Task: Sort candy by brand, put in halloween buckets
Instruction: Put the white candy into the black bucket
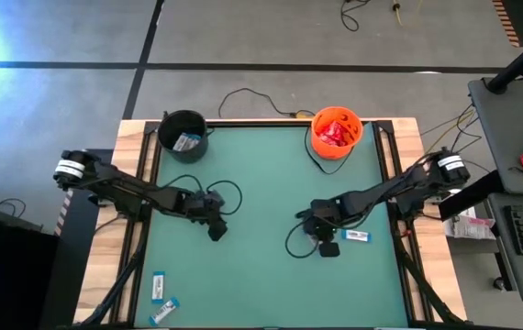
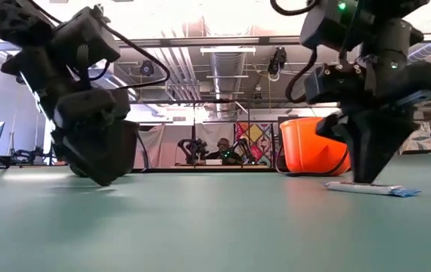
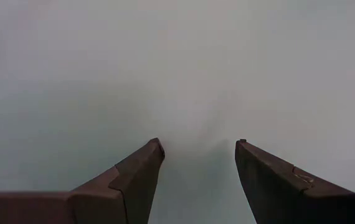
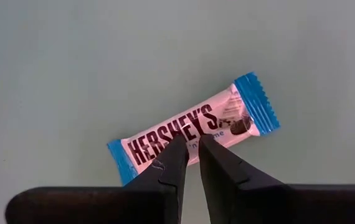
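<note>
The green counter [image 1: 261, 275] carried everything. At its far edge stood the black bucket [image 1: 183, 135], holding a white-and-blue bar, and the orange bucket [image 1: 336, 131], holding red packets. The left end effector [image 1: 216, 229] hovered low over bare counter at left of centre, its fingers [image 3: 141, 173] apart and empty. The right end effector [image 1: 328, 247] stood right of centre with its fingers [image 4: 172, 163] nearly together, tips directly over a white-and-blue Hershey's bar [image 4: 193, 134] lying flat on the counter; I could not tell whether they touched it. Two more white-and-blue bars [image 1: 159, 287] lay near the counter's front left corner.
</note>
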